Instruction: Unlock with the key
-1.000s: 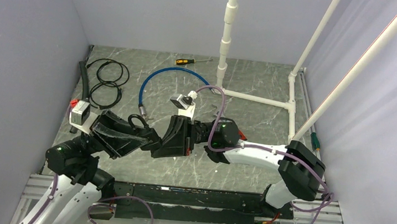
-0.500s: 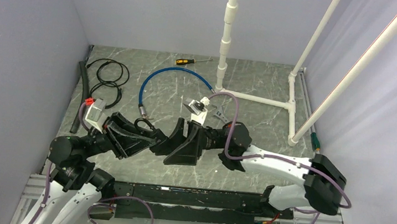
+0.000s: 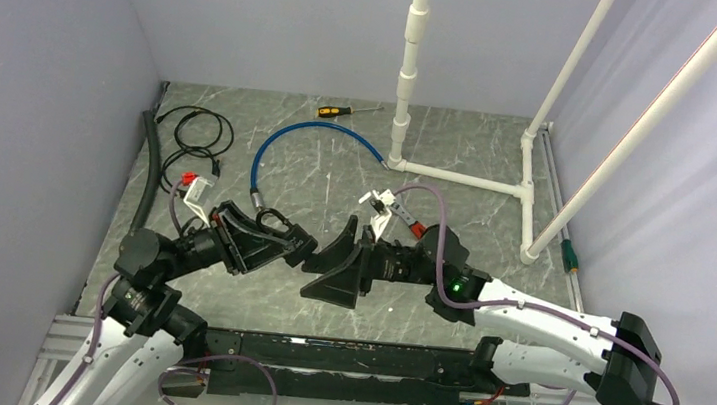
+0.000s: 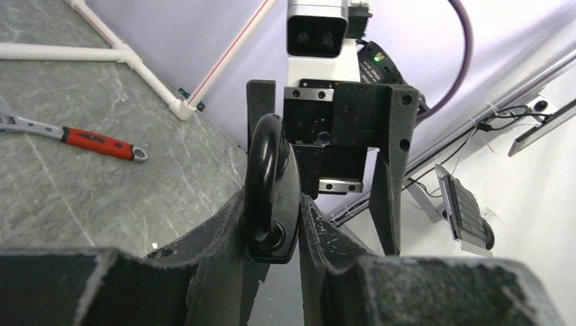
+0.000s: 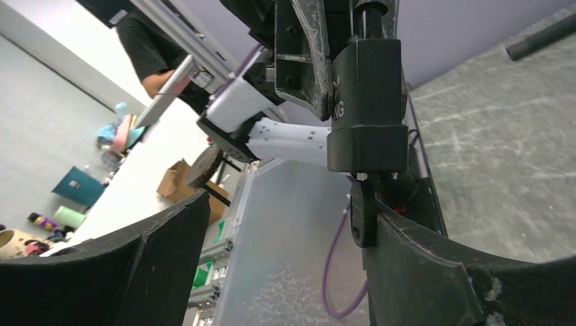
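Right wrist view: the right tool has just sprung wide apart, letting go of the small dark key, which hangs seated in the black metal padlock. The left tool is clamped on the padlock, clear of the bench. I'd guess the turn is done, but can't tell whether the shackle is free.

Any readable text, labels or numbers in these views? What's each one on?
"NG": letters on the side of the black padlock, turned sideways in the right wrist view. The start of the word is out of sight.
Key: too dark to show any marking.
Red-handled wrench: no legible text.
Screwdriver: too small to read.
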Available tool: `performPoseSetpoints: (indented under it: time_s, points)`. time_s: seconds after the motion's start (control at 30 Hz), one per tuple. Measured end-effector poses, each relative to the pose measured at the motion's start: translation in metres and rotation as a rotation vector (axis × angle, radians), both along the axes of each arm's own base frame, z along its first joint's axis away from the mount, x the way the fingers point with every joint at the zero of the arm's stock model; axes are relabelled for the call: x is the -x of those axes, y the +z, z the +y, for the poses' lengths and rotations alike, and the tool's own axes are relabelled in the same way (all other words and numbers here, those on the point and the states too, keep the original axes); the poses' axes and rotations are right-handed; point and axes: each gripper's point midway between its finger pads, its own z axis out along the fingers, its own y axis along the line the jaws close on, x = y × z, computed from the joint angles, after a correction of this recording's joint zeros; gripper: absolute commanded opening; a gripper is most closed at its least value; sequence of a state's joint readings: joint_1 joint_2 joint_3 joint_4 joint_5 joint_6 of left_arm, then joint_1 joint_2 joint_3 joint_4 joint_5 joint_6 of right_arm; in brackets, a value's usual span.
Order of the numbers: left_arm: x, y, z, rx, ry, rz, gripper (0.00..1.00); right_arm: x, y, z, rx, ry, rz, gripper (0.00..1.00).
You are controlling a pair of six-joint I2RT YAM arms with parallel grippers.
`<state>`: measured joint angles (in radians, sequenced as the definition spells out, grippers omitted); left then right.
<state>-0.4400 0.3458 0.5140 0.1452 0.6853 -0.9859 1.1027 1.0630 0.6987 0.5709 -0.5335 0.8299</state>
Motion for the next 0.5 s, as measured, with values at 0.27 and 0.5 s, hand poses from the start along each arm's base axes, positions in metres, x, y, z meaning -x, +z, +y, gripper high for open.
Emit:
performPoseSetpoints:
  time_s: [0.27, 0.5]
  points:
    - [-0.013, -0.017, -0.001, -0.010, 0.035, 0.057, 0.00, -0.002, -0.037, 0.004, 0.122, -0.051, -0.002, 0.83]
    - [-0.016, -0.023, -0.003, 0.002, 0.033, 0.089, 0.00, -0.013, -0.054, -0.004, 0.188, -0.138, -0.020, 0.83]
